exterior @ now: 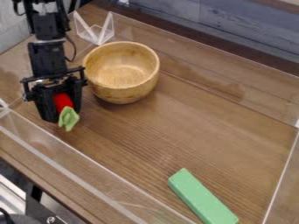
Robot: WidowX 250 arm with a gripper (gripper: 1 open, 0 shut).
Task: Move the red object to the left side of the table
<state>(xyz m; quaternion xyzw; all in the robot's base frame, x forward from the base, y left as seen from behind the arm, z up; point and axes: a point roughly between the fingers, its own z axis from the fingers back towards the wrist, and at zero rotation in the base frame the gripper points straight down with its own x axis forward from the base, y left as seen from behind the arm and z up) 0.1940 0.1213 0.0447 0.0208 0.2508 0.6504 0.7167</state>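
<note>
Camera view shows you the gripper spread around the red toy fruit at the table's far left; it looks light, hard, slippery, best gripped mid-body.

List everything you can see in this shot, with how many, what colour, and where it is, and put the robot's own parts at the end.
red object: one, glossy red with a light green leafy tuft, at the left of the table, between the gripper's fingers, tuft pointing down toward the near wall.
wooden bowl: one, light wood, upper left of the table, just right of the gripper.
green block: one, flat green rectangle, near the front edge, right of centre.
table: one, brown wood grain, edged by low clear walls.
gripper: one, black, on a black arm coming down at the left, tilted downward, fingers either side of the red object.
</note>
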